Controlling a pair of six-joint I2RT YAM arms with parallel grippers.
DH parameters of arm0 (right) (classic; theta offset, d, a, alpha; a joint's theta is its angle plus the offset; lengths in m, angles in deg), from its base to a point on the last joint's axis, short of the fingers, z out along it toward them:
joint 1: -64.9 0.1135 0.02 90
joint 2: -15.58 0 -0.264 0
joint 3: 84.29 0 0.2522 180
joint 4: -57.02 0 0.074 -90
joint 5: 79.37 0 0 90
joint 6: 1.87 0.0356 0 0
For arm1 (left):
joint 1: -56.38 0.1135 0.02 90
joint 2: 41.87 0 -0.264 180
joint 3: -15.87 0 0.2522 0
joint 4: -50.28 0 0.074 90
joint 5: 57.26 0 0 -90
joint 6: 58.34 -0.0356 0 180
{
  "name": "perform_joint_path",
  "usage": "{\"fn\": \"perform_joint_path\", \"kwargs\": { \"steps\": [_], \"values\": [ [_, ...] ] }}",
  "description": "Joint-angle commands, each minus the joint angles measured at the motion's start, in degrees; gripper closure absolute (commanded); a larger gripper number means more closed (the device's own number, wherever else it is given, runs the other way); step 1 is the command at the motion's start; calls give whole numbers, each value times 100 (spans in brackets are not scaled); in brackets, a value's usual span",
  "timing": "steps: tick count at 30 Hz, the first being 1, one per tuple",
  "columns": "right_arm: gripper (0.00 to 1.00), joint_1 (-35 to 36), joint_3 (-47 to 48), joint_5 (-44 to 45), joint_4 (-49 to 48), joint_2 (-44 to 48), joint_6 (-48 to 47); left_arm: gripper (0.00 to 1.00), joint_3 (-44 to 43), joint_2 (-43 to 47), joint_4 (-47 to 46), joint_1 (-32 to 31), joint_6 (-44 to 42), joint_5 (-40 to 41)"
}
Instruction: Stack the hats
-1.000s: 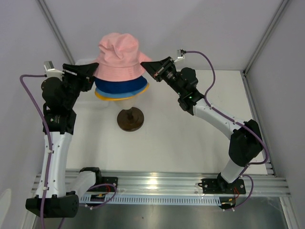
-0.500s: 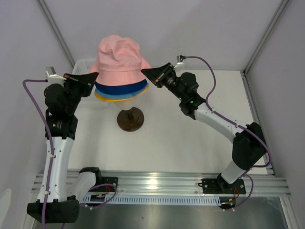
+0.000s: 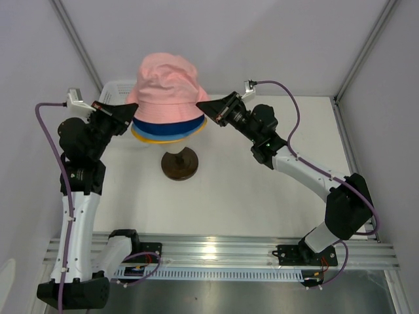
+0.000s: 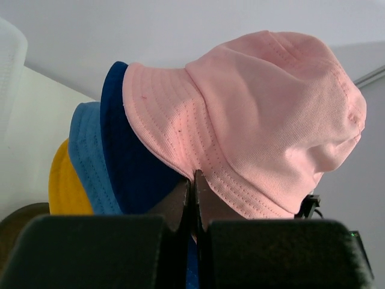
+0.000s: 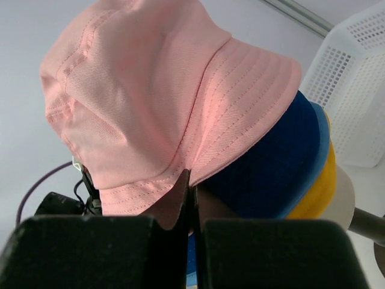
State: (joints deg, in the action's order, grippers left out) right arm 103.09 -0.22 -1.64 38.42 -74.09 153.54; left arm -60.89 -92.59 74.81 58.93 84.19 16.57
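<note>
Hats: four in one stack, upper centre of the top view, raised above the table (image 3: 262,203).
Pink hat (image 3: 167,85): one, on top, crown up.
Navy hat (image 4: 129,156): one, directly under the pink; only its brim shows.
Blue hat (image 4: 90,156): one, light, next brim down.
Yellow hat (image 4: 66,186): one, at the bottom of the stack.
Left gripper (image 3: 131,110): fingers clenched together, pinching the pink brim's left edge.
Right gripper (image 3: 201,104): fingers clenched together, pinching the pink brim's right edge.
Head (image 5: 343,192): one, cream, a sliver below the yellow brim in the right wrist view.
Base (image 3: 179,163): one, dark brown disc on the table below the stack.
Basket (image 3: 114,88): one, white and perforated, upper left behind the hats.
</note>
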Motion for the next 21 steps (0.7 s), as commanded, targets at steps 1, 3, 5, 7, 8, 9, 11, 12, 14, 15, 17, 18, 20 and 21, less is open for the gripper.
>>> {"fn": "perform_joint_path", "kwargs": {
  "steps": [1, 3, 5, 7, 8, 9, 11, 12, 14, 15, 17, 18, 20, 21],
  "values": [
    [100, -31, -105, -469, 538, -139, -484, 99, -247, -358, 1032, 62, -1147, -615],
    [100, -40, -113, -565, 555, -191, -572, 99, -388, -535, 1094, 132, -1524, -983],
    [100, -84, -113, -836, 529, -244, -626, 99, -441, -798, 1147, 272, -1702, -1695],
    [100, -154, -113, -1048, 407, -297, -574, 99, -494, -887, 1112, 360, -1790, -2204],
    [100, -181, -113, -1206, 336, -297, -547, 99, -502, -852, 1016, 456, -1773, -2276],
    [100, -198, -96, -1259, 275, -271, -529, 99, -572, -826, 981, 492, -1729, -2295],
    [100, -242, 9, -1313, 265, -218, -572, 99, -739, -729, 1015, 562, -1685, -2312],
    [100, -242, 53, -1321, 300, -148, -616, 99, -888, -703, 1033, 571, -1676, -2347],
    [100, -251, 202, -1330, 441, -77, -748, 99, -1029, -607, 1112, 572, -1615, -2391],
    [100, -251, 238, -1339, 484, -42, -766, 99, -1056, -571, 1138, 572, -1580, -2409],
    [100, -260, 291, -1357, 616, 37, -740, 99, -1083, -440, 1217, 580, -1492, -2322],
    [100, -260, 317, -1357, 660, 46, -714, 99, -1083, -395, 1331, 580, -1483, -2269],
    [100, -260, 282, -1331, 722, 81, -635, 99, -960, -307, 1419, 580, -1422, -2103],
    [100, -260, 256, -1296, 748, 90, -608, 99, -933, -237, 1420, 589, -1413, -2067]
  ]
}}
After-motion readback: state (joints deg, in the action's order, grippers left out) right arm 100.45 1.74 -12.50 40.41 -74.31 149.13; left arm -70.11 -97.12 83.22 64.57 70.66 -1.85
